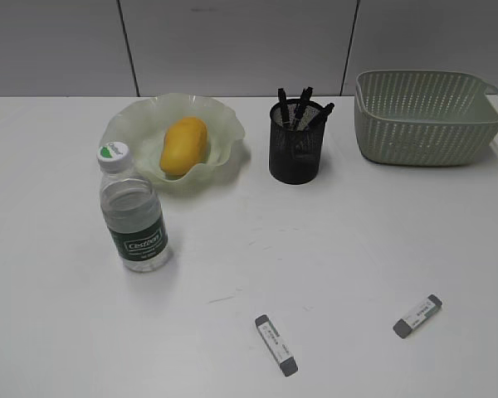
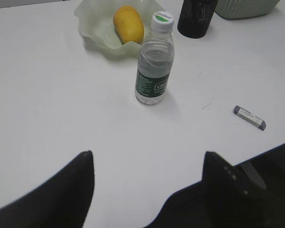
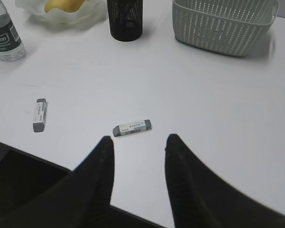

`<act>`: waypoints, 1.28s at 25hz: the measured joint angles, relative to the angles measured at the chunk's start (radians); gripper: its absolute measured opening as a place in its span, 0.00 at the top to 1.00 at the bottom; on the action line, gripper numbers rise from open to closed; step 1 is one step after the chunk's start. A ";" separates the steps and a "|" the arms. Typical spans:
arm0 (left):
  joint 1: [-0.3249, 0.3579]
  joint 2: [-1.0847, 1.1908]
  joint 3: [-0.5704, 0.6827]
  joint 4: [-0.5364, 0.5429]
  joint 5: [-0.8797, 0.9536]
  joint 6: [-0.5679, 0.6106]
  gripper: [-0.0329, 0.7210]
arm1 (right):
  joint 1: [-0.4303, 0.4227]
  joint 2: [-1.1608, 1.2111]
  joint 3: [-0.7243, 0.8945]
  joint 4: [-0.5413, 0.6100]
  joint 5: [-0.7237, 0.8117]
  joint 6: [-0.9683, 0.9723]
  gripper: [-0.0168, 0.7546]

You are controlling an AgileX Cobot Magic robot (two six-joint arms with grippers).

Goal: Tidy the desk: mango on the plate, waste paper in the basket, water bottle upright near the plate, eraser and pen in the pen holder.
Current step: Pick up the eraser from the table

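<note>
Pincers first: the right pincer (image 3: pixel 137 145) hangs over the near edge of the counter (image 1: pixel 332 240) with its jaws apart and nothing between them; the left pincer (image 2: pixel 147 161) is spread much wider and is likewise empty.

Just beyond the right pincer's tips lies one eraser (image 3: pixel 132 128), flat on the bare counter and untouched. A second eraser (image 3: pixel 40 114) rests further toward the left arm's side, well apart from the first.

Further back, the water bottle (image 1: pixel 133 211) stands upright just beside the plate (image 1: pixel 137 124), and the mango (image 1: pixel 183 146) lies in that plate; both steps look finished. The pen holder (image 1: pixel 296 145) already has dark pens sticking out of its top, so the pen appears stowed.

The basket (image 1: pixel 427 120) sits at the far right corner. No waste paper shows anywhere on the counter; whether it lies inside the basket cannot be told from these views.

Judging by this, what remains is the two erasers, and the nearer one seems the likely next pick for the right arm.
</note>
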 joint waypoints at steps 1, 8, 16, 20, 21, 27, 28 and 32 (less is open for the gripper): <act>0.000 0.000 0.001 0.000 0.000 0.000 0.25 | 0.000 0.000 -0.001 0.000 -0.001 0.000 0.59; 0.098 -0.084 0.002 -0.003 -0.002 0.000 0.28 | 0.000 0.244 -0.023 -0.003 -0.083 -0.046 0.59; 0.394 -0.090 0.003 0.003 -0.003 0.000 0.29 | 0.000 0.947 -0.102 -0.006 -0.302 -0.016 0.56; 0.515 -0.090 0.003 0.027 -0.004 0.000 0.29 | 0.000 1.268 -0.182 -0.007 -0.368 0.099 0.42; 0.537 -0.090 0.003 0.030 -0.004 0.000 0.29 | 0.000 1.344 -0.203 -0.010 -0.376 0.145 0.38; 0.559 -0.090 0.003 0.035 -0.004 0.000 0.29 | -0.002 1.648 -0.248 -0.026 -0.422 0.406 0.32; 0.559 -0.090 0.003 0.035 -0.004 0.000 0.29 | -0.002 1.676 -0.248 -0.025 -0.431 0.443 0.32; 0.559 -0.090 0.003 0.035 -0.004 0.000 0.29 | -0.003 1.763 -0.249 0.039 -0.496 0.518 0.32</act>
